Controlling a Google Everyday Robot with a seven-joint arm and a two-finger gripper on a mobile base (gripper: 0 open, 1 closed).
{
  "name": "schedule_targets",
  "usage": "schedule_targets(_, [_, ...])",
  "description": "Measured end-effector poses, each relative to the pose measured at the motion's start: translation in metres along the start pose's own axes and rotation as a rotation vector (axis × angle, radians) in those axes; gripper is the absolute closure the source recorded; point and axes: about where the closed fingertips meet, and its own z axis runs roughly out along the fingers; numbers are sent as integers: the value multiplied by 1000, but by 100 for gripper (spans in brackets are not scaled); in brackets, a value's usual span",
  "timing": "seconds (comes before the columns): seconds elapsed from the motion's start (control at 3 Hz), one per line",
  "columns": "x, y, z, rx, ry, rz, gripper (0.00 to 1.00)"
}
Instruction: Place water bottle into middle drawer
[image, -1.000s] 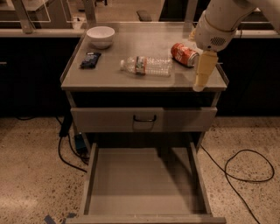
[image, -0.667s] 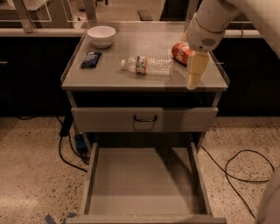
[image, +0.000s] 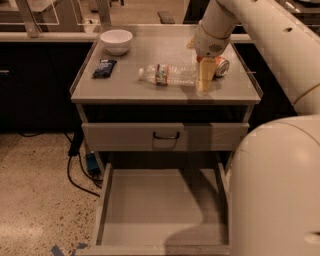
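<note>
The water bottle (image: 169, 74) lies on its side on the cabinet top, white cap to the left, red-and-blue label band near the cap end. My gripper (image: 203, 84) points down at the cabinet top, right beside the bottle's base end, and holds nothing that I can see. The middle drawer (image: 160, 202) is pulled out wide below, its flat grey floor bare. My arm's shadow falls across its right part.
A red soda can (image: 221, 65) lies just behind and right of the gripper. A white bowl (image: 116, 41) and a dark packet (image: 104, 67) sit at the top's left. A closed drawer front with a dark handle (image: 165, 135) is above the open drawer. My arm fills the right side.
The gripper has moved left across the cabinet top, from beside the soda can to the bottle's base end. The bottle, can and drawer have not moved.
</note>
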Motion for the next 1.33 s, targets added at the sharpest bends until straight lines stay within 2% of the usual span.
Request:
schedule_targets(0.33, [-12, -15, 23, -29, -52, -29, 0])
schedule_targets(0.67, [-21, -20, 44, -65, -94, -40, 0])
schedule_targets(1.0, [-33, -24, 67, -101, -101, -29, 0])
schedule_targets(1.33, [-36, -29, 73, -91, -106, -28, 16])
